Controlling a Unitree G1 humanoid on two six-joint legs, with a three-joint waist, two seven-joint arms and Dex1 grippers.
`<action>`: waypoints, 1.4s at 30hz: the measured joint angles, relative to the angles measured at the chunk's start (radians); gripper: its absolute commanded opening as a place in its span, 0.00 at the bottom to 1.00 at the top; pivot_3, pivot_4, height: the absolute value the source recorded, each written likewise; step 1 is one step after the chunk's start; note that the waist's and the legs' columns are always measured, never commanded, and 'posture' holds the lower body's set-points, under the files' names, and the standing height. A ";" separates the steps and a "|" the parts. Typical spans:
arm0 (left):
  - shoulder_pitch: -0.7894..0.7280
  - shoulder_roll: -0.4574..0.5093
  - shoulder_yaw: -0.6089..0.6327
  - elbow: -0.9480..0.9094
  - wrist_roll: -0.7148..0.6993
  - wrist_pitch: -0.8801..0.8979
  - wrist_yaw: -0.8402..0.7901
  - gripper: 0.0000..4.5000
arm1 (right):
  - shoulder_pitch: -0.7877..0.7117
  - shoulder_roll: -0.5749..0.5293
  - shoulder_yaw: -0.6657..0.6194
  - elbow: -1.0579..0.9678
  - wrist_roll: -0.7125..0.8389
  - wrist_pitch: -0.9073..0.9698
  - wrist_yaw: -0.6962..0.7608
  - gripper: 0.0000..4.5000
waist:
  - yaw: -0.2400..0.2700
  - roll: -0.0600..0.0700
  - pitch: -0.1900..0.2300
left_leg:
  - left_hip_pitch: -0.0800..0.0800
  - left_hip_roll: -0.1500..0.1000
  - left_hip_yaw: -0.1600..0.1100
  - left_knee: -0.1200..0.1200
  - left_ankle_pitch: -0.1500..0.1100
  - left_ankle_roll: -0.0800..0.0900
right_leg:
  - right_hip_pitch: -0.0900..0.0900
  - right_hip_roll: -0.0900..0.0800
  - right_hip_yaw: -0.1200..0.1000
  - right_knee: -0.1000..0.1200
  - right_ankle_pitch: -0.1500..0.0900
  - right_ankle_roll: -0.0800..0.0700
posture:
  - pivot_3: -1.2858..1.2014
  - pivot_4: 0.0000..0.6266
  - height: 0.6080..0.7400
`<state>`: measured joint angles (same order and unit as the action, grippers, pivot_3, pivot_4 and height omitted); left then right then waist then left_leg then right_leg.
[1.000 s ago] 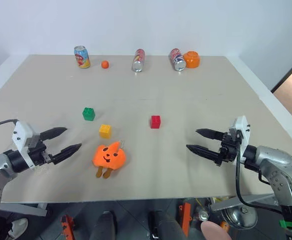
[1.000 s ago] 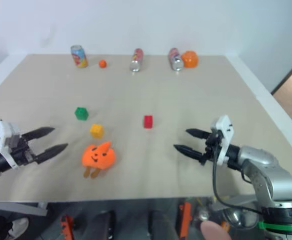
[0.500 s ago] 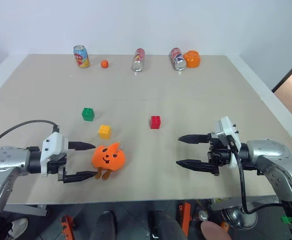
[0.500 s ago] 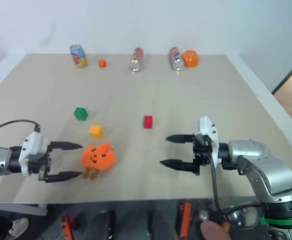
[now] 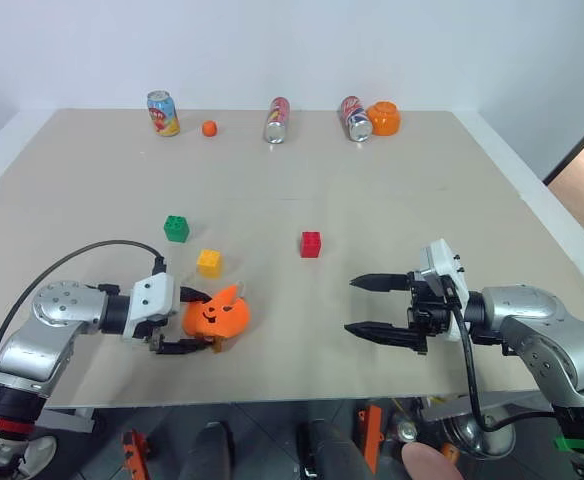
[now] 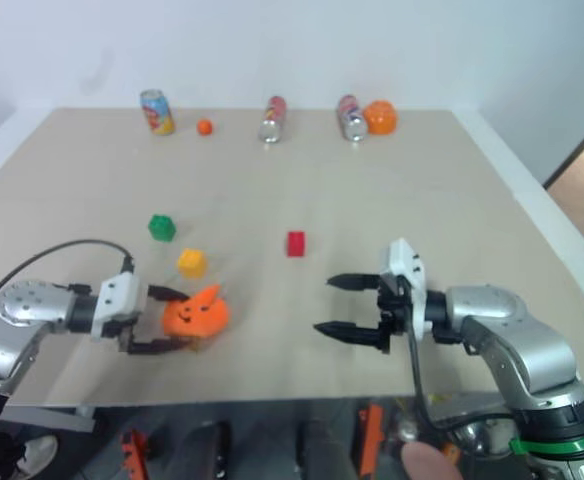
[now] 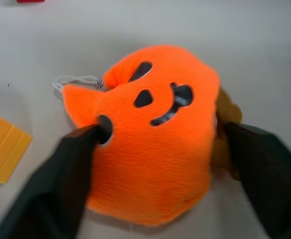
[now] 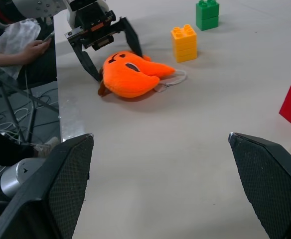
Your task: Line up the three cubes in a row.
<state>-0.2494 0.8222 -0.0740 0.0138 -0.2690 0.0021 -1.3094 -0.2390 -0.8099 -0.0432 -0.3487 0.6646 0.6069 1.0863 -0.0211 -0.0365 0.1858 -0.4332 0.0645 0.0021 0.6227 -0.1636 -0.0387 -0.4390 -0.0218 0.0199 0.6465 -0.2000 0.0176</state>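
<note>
Change since a second ago: left gripper (image 5: 194, 320) has swung in from the table's left edge to the orange plush toy (image 5: 218, 312); right gripper (image 5: 364, 305) has slid a little toward the middle; none of the cubes has shifted.
Green cube (image 5: 176, 228): on the table (image 5: 392, 190), left of centre, farthest back of the three.
Yellow cube (image 5: 209, 262): just nearer and to the right of the green one, apart from it, and close behind the plush toy without clearly touching it.
Red cube (image 5: 311, 244): alone near the table's centre, well to the right of the other two; the three make a loose bent line, not a straight row.
Orange plush toy: lies in front of the yellow cube, face up, a thin cord loop at its side.
Left fingers (image 7: 71, 169): set on either side of the plush toy, one black finger pressed into its edge, the other against its far side, partly closed on it.
Right fingers (image 8: 267, 174): spread wide, holding nothing, hovering above bare tabletop right of the red cube, pointing toward the plush toy.
Back of table: three soda cans (image 5: 275, 120), a small orange ball (image 5: 209, 128) and an orange bowl (image 5: 383, 119) along the far edge.
Edge of right wrist view: a person's hand (image 8: 33, 49) beyond the table.
</note>
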 measured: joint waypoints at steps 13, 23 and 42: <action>0.047 -0.070 0.056 -0.037 -0.136 0.143 0.077 0.08 | -0.022 0.018 0.010 0.005 -0.005 -0.011 0.006 1.00 | 0.000 0.001 -0.001 | 0.002 0.000 0.000 0.001 0.000 0.000 | 0.002 0.000 0.000 0.000 0.000 0.000 | 0.52 0.24 1.00; -0.023 -0.061 0.604 -0.081 -0.784 0.655 0.427 0.08 | -0.141 0.050 0.077 0.118 -0.044 -0.046 0.069 1.00 | -0.004 0.000 0.000 | 0.003 0.000 -0.003 0.001 0.001 0.001 | 0.002 0.003 0.000 0.001 0.000 0.000 | 0.52 0.24 1.00; -0.104 -0.088 0.669 0.526 -0.138 0.317 1.243 0.29 | -0.199 0.095 0.122 0.191 -0.099 -0.095 0.115 1.00 | 0.002 -0.009 -0.003 | 0.005 0.000 0.001 -0.001 0.001 -0.001 | 0.003 0.000 0.000 0.001 0.003 0.000 | 0.52 0.24 1.00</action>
<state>-0.3533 0.7338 0.5948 0.5399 -0.4065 0.3194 -0.0668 -0.4382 -0.7144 0.0788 -0.1576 0.5654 0.5119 1.2015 -0.0191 -0.0459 0.1832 -0.4283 0.0649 0.0028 0.6215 -0.1631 -0.0396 -0.4361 -0.0223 0.0197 0.6480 -0.1973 0.0178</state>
